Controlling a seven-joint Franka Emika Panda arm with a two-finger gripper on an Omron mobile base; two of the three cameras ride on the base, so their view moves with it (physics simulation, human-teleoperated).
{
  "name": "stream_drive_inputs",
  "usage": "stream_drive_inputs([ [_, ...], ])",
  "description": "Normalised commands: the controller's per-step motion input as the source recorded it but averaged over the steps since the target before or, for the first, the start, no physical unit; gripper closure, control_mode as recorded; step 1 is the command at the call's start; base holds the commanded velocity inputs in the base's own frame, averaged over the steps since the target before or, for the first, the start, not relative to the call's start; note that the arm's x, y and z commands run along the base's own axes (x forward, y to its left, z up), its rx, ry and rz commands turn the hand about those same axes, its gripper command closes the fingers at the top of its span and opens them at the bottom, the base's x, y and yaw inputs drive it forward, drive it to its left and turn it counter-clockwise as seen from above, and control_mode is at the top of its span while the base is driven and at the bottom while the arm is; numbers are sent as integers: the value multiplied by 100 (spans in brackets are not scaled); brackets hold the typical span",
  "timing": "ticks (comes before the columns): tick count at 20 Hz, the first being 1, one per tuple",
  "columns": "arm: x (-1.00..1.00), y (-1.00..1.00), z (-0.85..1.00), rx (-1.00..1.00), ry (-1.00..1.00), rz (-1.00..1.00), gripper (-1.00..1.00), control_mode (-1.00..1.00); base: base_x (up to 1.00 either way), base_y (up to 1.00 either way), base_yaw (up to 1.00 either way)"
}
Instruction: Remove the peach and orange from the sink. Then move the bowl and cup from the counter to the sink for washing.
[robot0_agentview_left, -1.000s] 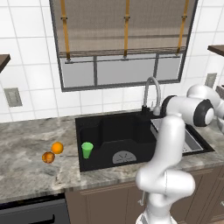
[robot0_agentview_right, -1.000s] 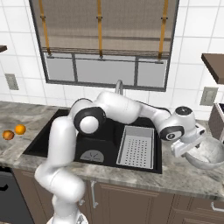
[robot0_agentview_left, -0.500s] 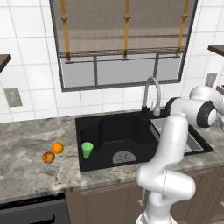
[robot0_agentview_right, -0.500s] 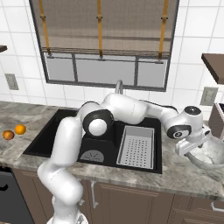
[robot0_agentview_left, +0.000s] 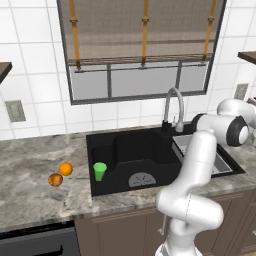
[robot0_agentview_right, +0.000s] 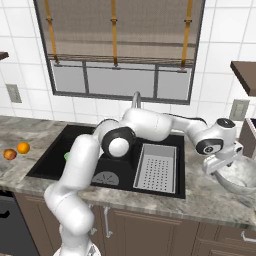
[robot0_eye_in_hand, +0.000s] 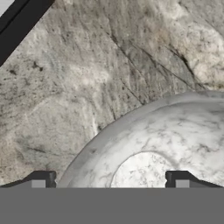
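Note:
The whitish-grey bowl (robot0_agentview_right: 241, 176) rests on the counter right of the sink (robot0_agentview_right: 50, 161). My gripper (robot0_agentview_right: 220, 165) hangs open just over the bowl's left rim. In the hand view the bowl (robot0_eye_in_hand: 175, 135) rises between the fingertips (robot0_eye_in_hand: 42, 180). One tip is outside the rim over the counter, the other is over the bowl's inside. My gripper (robot0_eye_in_hand: 109, 181) holds nothing. The green cup (robot0_agentview_left: 100, 171) stands upright in the black sink (robot0_agentview_left: 135, 145). The orange (robot0_agentview_left: 66, 169) and the peach (robot0_agentview_left: 55, 180) lie on the counter left of the basin.
A curved silver faucet (robot0_agentview_left: 174, 107) stands behind the sink. A grey perforated tray (robot0_agentview_right: 156, 168) fills the sink's right part. A dark shelf (robot0_agentview_right: 245, 74) hangs on the wall above the bowl. The counter's front edge runs close below the bowl.
The arm has stretched further right and the gripper has stayed over the bowl's rim. The jaws have stayed open. The fruit and cup have not moved.

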Motion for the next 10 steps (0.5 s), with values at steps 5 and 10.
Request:
stream_drive_inputs([
  [5,1,-4,-19,1,11,0,100,-100,0,0,0],
  [10,0,-8,-17,1,14,0,100,-100,0,0,0],
])
